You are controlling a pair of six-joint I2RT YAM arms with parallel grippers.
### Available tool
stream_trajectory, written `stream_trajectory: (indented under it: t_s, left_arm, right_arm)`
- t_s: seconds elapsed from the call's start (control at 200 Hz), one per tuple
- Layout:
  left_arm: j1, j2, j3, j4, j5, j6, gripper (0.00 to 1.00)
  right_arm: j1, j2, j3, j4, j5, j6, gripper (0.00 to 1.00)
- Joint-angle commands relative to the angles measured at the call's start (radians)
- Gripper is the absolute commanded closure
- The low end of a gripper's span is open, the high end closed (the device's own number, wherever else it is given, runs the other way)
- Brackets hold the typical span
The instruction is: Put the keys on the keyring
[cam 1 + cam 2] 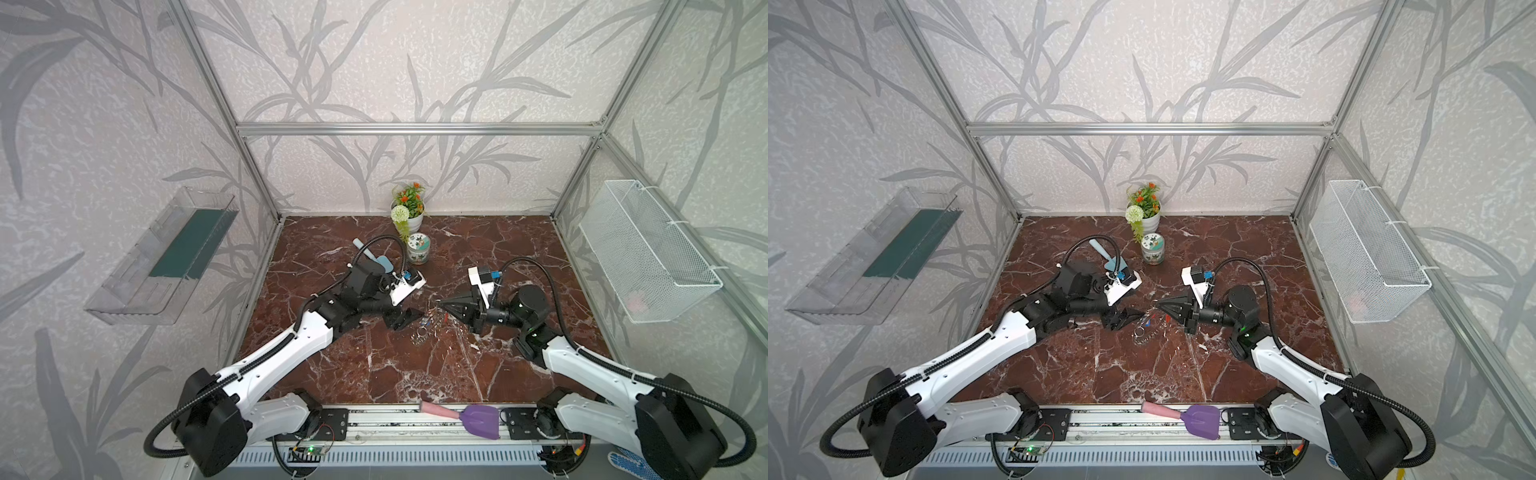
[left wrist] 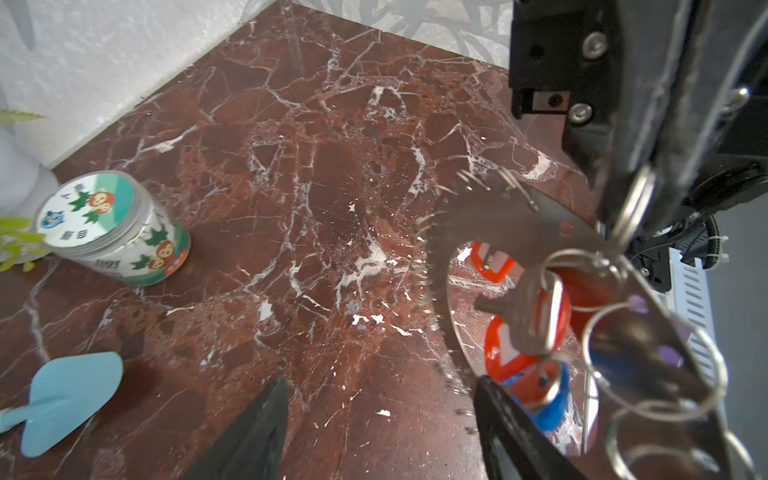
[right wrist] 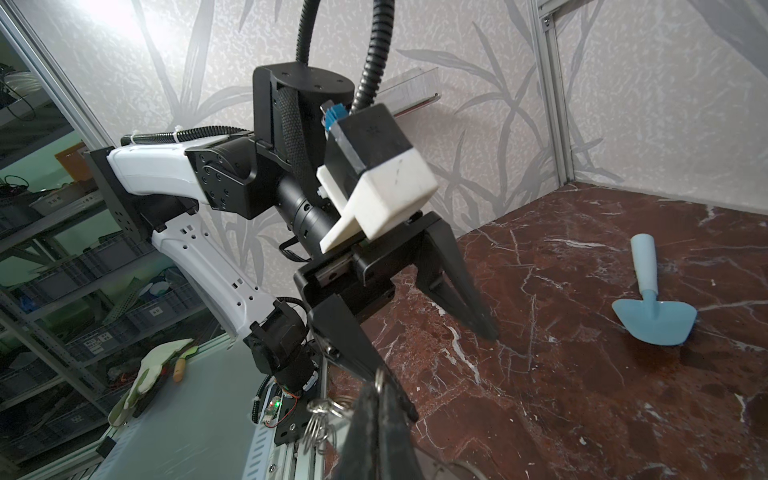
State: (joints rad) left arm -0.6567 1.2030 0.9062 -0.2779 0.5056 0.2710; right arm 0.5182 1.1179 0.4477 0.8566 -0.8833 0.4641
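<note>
Right claw (image 1: 442, 302) is clamped fully closed on one of the little wire split rings at the edge of the keyring (image 2: 498, 216), so the grey toothed disc hangs tilted off its tip. Left claw (image 3: 451, 374) is spread wide with nothing in it, right next to the disc. One of its fingertips (image 2: 488, 390) sits just beside the blue key (image 2: 548, 399), touching or not I honestly can't tell. The red-orange key (image 2: 559, 303) dangles from a split ring by the disc's hole, close to the blue one. So the keyring is between both claws, over the middle of the marble table (image 1: 374, 365).

Containers: the patterned can (image 1: 417, 248) further back has its lid on, and the white pot (image 1: 411, 222) holds fake flowers. The clear wall bin (image 1: 166, 257) has a green liner, and whatever's in the wire basket (image 1: 648, 249) is too faint to make out.
</note>
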Motion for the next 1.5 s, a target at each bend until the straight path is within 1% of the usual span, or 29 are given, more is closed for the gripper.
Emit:
stream_trajectory:
  t_s: [0.0,0.13,0.495,0.64,0.735,0.875,1.03,1.165,1.295,1.435,1.495]
  left_arm:
    - [-0.018,0.001,0.032,-0.004,0.047,0.037,0.28]
    - [-0.022,-0.006,0.009,0.027,0.057,0.028,0.28]
    - [-0.058,0.015,0.002,0.097,0.072,-0.024,0.28]
    - [-0.069,0.019,0.0,0.103,0.074,-0.03,0.3]
    - [-0.073,0.024,-0.002,0.108,0.075,-0.037,0.34]
    - [-0.08,0.029,-0.004,0.144,0.052,-0.074,0.45]
    - [-0.089,0.037,-0.003,0.165,0.018,-0.106,0.63]
    - [-0.091,0.037,-0.003,0.157,0.009,-0.11,0.76]
    - [-0.091,0.03,0.001,0.138,-0.004,-0.109,0.85]
    - [-0.091,0.014,0.001,0.116,-0.016,-0.104,0.98]
    - [-0.091,0.004,-0.001,0.112,-0.027,-0.101,1.0]
  right_arm:
    - [0.002,-0.007,0.013,0.056,-0.009,0.007,1.0]
    - [0.003,-0.007,0.011,0.057,-0.008,0.007,1.0]
    - [0.001,0.016,0.015,0.091,-0.012,0.025,1.0]
    - [0.001,0.017,0.014,0.095,-0.016,0.03,1.0]
    - [0.001,0.019,0.014,0.101,-0.016,0.034,1.0]
    - [0.0,0.02,0.013,0.106,-0.019,0.041,1.0]
    - [0.002,0.02,0.013,0.111,-0.019,0.045,1.0]
    - [0.001,0.019,0.011,0.113,-0.023,0.047,1.0]
    - [-0.001,0.018,0.011,0.111,-0.023,0.047,1.0]
    - [-0.003,0.022,0.006,0.114,-0.02,0.045,1.0]
    - [-0.003,0.024,0.005,0.117,-0.021,0.047,1.0]
